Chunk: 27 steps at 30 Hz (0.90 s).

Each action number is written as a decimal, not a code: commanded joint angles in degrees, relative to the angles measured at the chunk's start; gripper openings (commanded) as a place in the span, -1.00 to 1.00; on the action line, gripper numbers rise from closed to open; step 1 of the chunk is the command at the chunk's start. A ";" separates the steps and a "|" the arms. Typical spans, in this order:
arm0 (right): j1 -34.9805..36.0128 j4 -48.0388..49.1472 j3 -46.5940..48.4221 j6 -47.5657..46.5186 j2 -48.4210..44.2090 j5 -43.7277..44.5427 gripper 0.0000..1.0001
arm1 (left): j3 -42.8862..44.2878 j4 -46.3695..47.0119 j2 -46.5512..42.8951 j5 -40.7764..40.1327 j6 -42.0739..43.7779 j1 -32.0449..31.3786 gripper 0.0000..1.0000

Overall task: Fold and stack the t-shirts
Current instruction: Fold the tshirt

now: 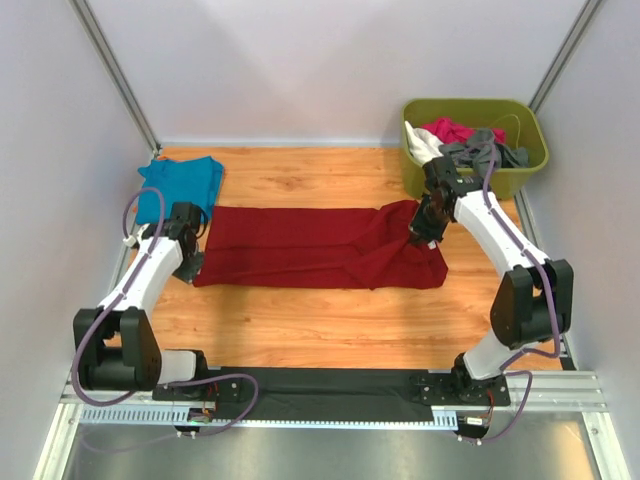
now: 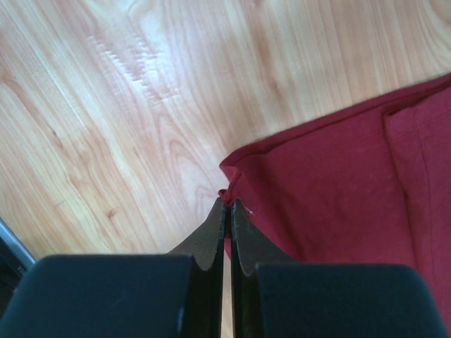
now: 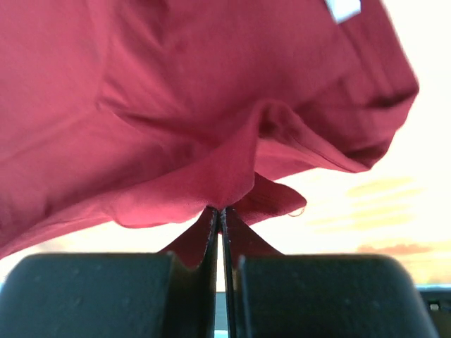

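The dark red t-shirt (image 1: 310, 250) lies stretched across the middle of the wooden table, folded lengthwise. My left gripper (image 1: 192, 262) is shut on its left corner, low at the table; the pinched corner shows in the left wrist view (image 2: 227, 194). My right gripper (image 1: 420, 238) is shut on the shirt's right end and holds that part lifted, the cloth (image 3: 211, 134) hanging in folds from the jaws. A small white label (image 3: 343, 8) shows at the top of the right wrist view. The teal-blue t-shirt (image 1: 180, 187) lies folded at the far left.
A green bin (image 1: 520, 165) at the far right holds pink, white and dark grey garments. White walls with metal frame posts enclose the table. A black rail carrying the arm bases runs along the near edge.
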 commanded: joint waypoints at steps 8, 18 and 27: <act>-4.80 -3.38 10.94 -4.92 8.36 0.62 -0.99 | 12.42 -0.23 11.03 -2.54 -1.67 0.12 -1.00; -7.08 -4.08 14.99 -6.68 13.63 1.05 -0.99 | 23.68 -6.09 22.01 -10.09 0.44 -4.62 -1.00; -8.31 -3.91 16.66 -7.12 15.22 2.11 -0.99 | 27.37 -5.76 27.91 -10.45 0.35 -4.72 -1.00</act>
